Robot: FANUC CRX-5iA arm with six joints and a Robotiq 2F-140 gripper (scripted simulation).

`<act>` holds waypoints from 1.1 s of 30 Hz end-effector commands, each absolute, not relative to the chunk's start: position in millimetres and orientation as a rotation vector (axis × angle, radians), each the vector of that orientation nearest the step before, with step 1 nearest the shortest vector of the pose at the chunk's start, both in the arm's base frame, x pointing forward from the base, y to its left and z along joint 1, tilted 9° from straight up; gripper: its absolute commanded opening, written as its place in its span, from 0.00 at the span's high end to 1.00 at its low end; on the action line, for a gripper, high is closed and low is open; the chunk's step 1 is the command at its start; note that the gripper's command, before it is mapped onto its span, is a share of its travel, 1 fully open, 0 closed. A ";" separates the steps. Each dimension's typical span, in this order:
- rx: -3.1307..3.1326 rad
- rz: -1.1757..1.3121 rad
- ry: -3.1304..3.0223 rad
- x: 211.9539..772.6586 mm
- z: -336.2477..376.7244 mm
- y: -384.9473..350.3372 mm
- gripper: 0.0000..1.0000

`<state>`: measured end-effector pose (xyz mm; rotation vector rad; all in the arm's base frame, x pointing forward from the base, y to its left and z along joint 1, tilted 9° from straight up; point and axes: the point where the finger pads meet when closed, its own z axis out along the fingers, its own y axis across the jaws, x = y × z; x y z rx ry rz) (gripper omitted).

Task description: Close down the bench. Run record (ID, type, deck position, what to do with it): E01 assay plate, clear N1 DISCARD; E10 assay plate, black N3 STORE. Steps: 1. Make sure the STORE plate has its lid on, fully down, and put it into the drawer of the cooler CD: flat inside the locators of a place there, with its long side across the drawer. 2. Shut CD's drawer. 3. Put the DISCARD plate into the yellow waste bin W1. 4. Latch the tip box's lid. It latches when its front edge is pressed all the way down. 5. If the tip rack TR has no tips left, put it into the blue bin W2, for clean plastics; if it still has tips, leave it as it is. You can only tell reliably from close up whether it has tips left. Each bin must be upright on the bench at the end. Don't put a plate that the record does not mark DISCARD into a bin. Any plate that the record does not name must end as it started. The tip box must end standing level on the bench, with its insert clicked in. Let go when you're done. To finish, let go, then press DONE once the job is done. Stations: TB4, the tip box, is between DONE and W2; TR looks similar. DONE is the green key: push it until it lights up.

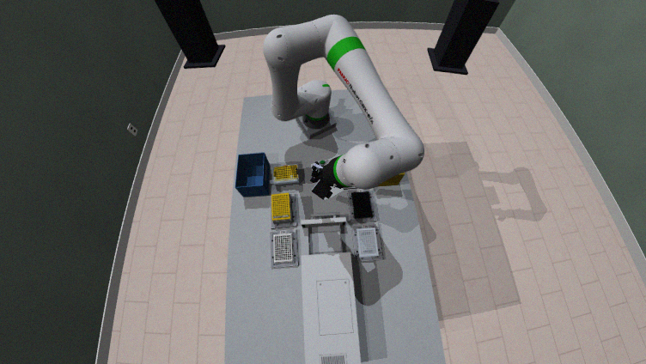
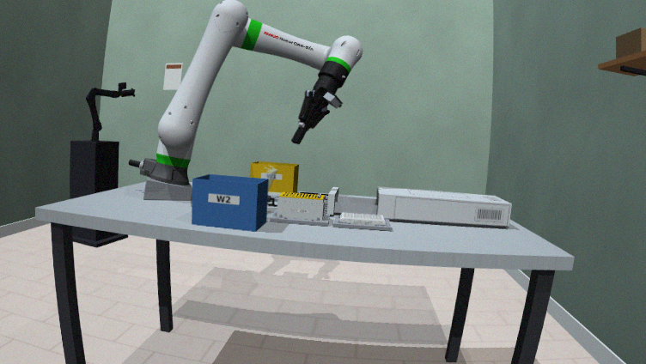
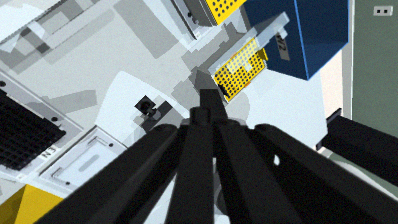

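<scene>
The claw [image 2: 298, 136] hangs high over the bench, tilted down, fingers fully closed and holding nothing. Below it and to one side, the black plate [image 1: 362, 204] sits uncovered in its nest, its dark well grid exposed; the open drawer [image 1: 325, 239] lies just beyond it

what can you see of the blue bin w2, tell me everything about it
The blue bin W2 is an open-topped rectangular box with plain, plastic-looking walls and a white label reading W2 on its outward side. It stands upright on the grey bench, near the edge. A yellow-topped tip box stands just beside it. From above it looks to hold nothing. The gripper hangs well above.
</scene>
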<state>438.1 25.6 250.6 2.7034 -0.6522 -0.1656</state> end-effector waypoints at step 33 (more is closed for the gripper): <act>3.205 0.217 0.222 425.9 264.7 42.7 0.90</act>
